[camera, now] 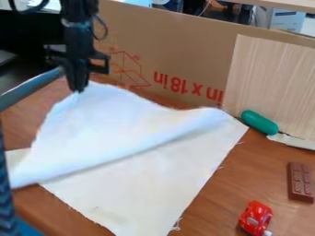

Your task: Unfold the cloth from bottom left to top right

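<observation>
Pointing straight down at upper left, arm (78,32) | fingers (76,83) closed, pinching the white cloth's (123,124) raised edge | cloth half-folded across the bench (212,207), left to centre, red toy car (255,216) near it

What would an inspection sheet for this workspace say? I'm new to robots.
Surface: brown wooden-looking table, partly covered by the cloth.
Job's things: cloth still part folded, its paler flap lying diagonally over the lower layer; loose threads along the edge.
Clutter: red toy car, brown chocolate-like bar and green rounded object, right of the cloth.
Gripper: at the cloth's upper-left part, jaws apparently closed on it.
Cables: black cable looping beside the arm.
Surroundings: cardboard panel and pale board behind.
</observation>
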`<state>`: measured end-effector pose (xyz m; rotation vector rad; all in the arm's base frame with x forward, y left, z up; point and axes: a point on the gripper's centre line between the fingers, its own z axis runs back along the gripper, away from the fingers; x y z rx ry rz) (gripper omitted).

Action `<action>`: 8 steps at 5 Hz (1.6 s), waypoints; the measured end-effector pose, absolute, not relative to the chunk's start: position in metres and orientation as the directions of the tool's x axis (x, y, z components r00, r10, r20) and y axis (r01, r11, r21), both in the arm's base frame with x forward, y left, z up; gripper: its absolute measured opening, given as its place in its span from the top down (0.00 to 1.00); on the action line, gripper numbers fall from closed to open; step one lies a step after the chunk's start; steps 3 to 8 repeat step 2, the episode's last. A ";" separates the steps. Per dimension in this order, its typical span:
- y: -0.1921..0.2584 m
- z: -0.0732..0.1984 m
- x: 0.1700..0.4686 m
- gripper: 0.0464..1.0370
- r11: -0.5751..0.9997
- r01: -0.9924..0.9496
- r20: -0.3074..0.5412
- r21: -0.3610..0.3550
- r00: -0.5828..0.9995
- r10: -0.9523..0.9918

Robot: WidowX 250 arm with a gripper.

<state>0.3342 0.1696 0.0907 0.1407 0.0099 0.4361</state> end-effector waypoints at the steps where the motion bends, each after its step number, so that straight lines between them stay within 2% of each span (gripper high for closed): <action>1: 0.201 0.094 0.362 0.99 0.856 -0.498 0.012 0.139 0.865 0.502; 2: 0.227 0.096 0.388 0.97 0.813 -0.561 0.035 0.158 0.826 0.563; 8: 0.227 0.096 0.388 0.97 0.813 -0.561 0.035 0.158 0.826 0.563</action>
